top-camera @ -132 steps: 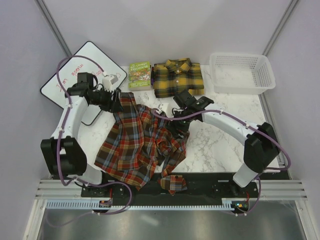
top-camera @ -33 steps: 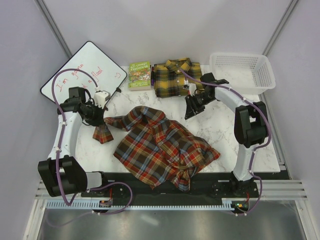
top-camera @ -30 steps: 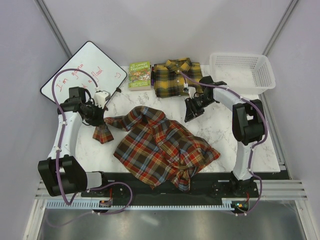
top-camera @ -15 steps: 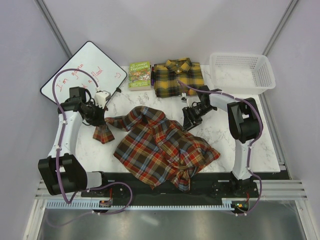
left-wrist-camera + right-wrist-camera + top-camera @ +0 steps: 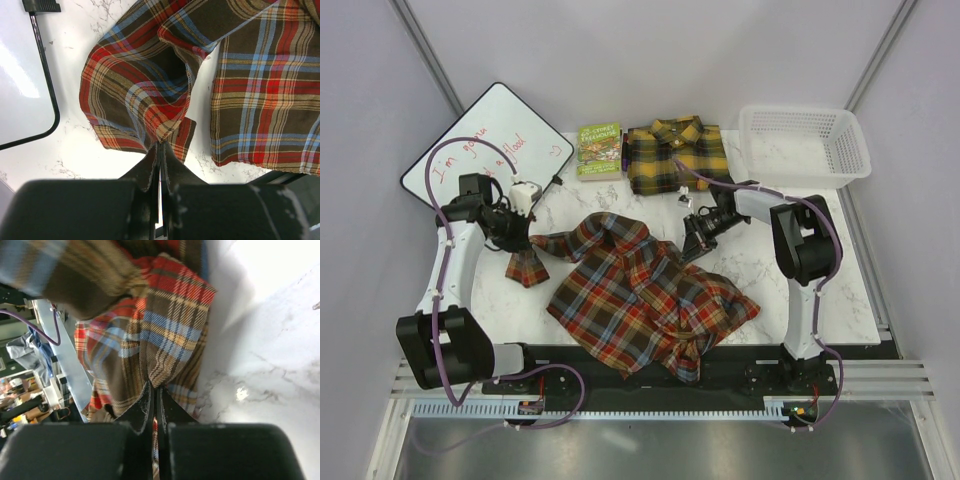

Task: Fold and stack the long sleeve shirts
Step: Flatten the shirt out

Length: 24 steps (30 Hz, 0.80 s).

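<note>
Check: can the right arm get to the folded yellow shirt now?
Probably not yet: the right gripper is shut on the red-brown shirt. Once released, the yellow shirt lies just beyond it, nothing tall between.

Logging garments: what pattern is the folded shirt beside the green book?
The folded shirt: yellow-black plaid; top view.

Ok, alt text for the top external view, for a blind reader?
A red-brown plaid flannel shirt lies rumpled on a white marble table, the left gripper pinching one sleeve cuff and the right gripper at its upper edge. Behind it sit a folded yellow-and-black plaid shirt, a green book, a white plastic basket and a whiteboard.
</note>
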Tool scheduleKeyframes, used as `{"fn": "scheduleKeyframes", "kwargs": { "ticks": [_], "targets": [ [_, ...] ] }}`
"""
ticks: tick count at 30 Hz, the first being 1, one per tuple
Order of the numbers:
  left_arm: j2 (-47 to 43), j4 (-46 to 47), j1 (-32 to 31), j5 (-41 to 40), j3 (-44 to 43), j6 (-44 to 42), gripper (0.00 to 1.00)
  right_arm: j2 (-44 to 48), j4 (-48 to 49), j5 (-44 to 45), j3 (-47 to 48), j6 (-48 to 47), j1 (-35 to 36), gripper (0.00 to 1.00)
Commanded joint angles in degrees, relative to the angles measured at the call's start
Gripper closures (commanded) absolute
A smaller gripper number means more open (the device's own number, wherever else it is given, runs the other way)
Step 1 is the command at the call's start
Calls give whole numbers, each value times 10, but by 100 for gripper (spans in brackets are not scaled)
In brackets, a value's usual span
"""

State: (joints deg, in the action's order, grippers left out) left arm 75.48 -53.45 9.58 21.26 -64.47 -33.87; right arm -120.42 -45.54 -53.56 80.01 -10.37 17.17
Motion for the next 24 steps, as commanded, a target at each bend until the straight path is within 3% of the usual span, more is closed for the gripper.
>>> {"fn": "scheduleKeyframes", "kwargs": {
  "ticks": [1, 5, 8, 11, 14, 15, 17, 18, 23, 24],
  "targets": [
    [5, 9, 3, 23, -41, 14, 98, 76, -6, -9, 36, -3, -17, 100],
    [9, -19, 3, 78, -101, 21, 98, 136, -38, 61, 94, -26, -53, 100],
    [12, -65, -4, 168, -178, 19, 98, 151, -76, 138, 145, -69, -71, 100],
    [19, -139, -66, 256, -277, 0, 98, 147, -100, 197, 176, -104, -86, 100],
    [5, -158, -200, 305, -333, 4, 98, 136, -104, 235, 184, -124, -101, 100],
    [3, -153, -275, 308, -341, 11, 98, 133, -103, 239, 185, -126, -114, 100],
    [-2, -138, -352, 301, -356, 28, 98, 125, -103, 243, 191, -134, -129, 100],
    [-2, -135, -423, 296, -360, 31, 98, 124, -103, 244, 194, -135, -145, 100],
    [-2, -98, -640, 242, -292, 53, 98, 126, -102, 240, 189, -145, -169, 100],
    [-1, -89, -692, 209, -272, 53, 92, 128, -102, 240, 186, -149, -186, 100]
  ]
}}
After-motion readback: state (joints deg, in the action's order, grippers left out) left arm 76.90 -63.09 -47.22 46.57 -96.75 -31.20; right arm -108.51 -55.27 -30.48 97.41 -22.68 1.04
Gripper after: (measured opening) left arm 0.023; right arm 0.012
